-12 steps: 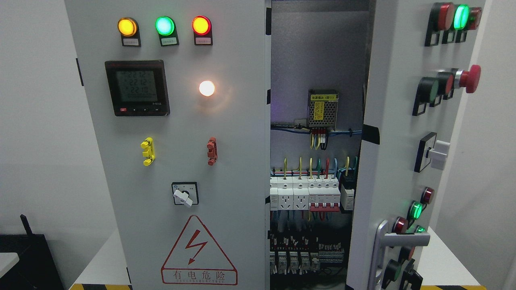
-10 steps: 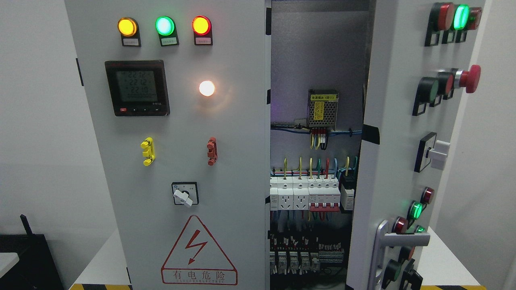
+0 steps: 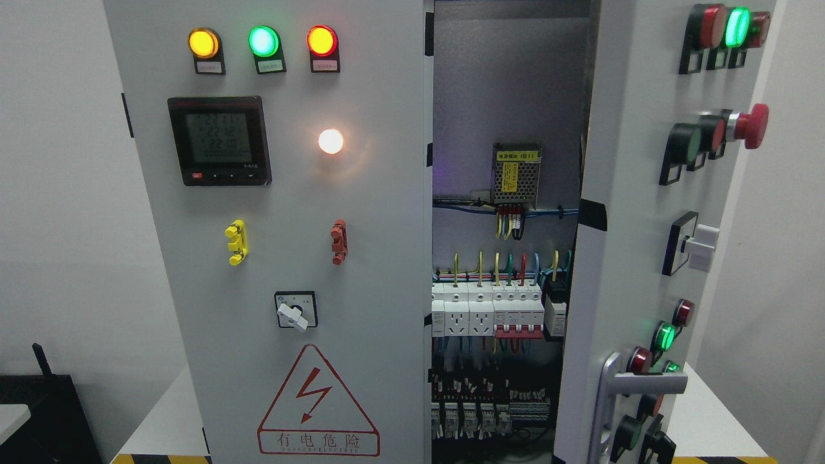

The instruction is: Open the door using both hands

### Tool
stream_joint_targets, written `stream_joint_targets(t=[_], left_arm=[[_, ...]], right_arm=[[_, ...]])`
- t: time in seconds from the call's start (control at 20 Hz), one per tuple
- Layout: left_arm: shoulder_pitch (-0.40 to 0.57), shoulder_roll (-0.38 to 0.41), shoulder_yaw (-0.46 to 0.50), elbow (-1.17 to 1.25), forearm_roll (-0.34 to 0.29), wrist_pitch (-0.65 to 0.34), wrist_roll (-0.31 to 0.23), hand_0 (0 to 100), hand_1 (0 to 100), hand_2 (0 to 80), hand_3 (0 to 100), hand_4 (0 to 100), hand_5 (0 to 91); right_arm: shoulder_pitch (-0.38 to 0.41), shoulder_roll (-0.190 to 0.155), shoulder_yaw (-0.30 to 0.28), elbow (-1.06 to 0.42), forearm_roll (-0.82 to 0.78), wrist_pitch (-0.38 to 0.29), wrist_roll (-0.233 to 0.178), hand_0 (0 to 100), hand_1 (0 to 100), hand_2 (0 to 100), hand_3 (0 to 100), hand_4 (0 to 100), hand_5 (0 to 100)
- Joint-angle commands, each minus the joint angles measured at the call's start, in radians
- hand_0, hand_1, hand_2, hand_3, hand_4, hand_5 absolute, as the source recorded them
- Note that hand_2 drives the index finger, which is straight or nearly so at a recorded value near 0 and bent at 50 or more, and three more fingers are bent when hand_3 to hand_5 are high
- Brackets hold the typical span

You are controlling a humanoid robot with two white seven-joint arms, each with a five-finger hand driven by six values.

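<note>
I am looking at a grey electrical cabinet with two doors. The right door (image 3: 644,193) is standing swung outward toward me, angled so its inner edge sits right of centre and its face turns to the right. Its metal handle (image 3: 635,393) is showing low on that edge, near the bottom of the view. The left door (image 3: 290,258) is sitting closed and flat, filling the middle-left.

Between the two door edges a tall gap is opening onto the cabinet interior (image 3: 509,84). Inside, a small power supply (image 3: 516,174) is hanging on the back plate, and a row of breakers and sockets (image 3: 490,312) is running below it with coloured wires.

On the left door, three lamps, yellow (image 3: 203,42), green (image 3: 263,41) and red (image 3: 321,40), are glowing along the top, above a digital meter (image 3: 219,140) and a white lamp (image 3: 330,141). A rotary switch (image 3: 295,310) and a red lightning warning triangle (image 3: 318,403) are sitting lower down. The right door is carrying a red mushroom button (image 3: 751,125).

Free space is lying to the left of the cabinet against a pale wall (image 3: 58,225), and to the far right too.

Compared with half a second ago, nothing is moving; only the meter digits are flickering.

Neither robot hand is in view, so I cannot tell their finger state or how they are standing relative to the door.
</note>
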State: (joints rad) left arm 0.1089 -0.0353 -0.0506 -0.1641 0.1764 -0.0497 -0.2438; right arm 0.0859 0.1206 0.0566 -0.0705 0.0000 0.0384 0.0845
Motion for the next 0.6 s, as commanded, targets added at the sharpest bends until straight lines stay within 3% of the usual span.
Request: stream_joint_targets(t=[0.0,0.55], left_arm=[[0.0,0.0,0.0,0.0,0.0,-0.001,0.0,0,0,0.0,0,0,0.0],[0.0,0.0,-0.003,0.003,-0.005,0.001,0.0,0,0,0.0,0,0,0.0]], right_arm=[[0.0,0.001,0.0,0.0,0.006,0.0,0.0,38,0,0,0,0,0],[0.0,0.001,0.0,0.0,0.006,0.0,0.0,38,0,0,0,0,0]])
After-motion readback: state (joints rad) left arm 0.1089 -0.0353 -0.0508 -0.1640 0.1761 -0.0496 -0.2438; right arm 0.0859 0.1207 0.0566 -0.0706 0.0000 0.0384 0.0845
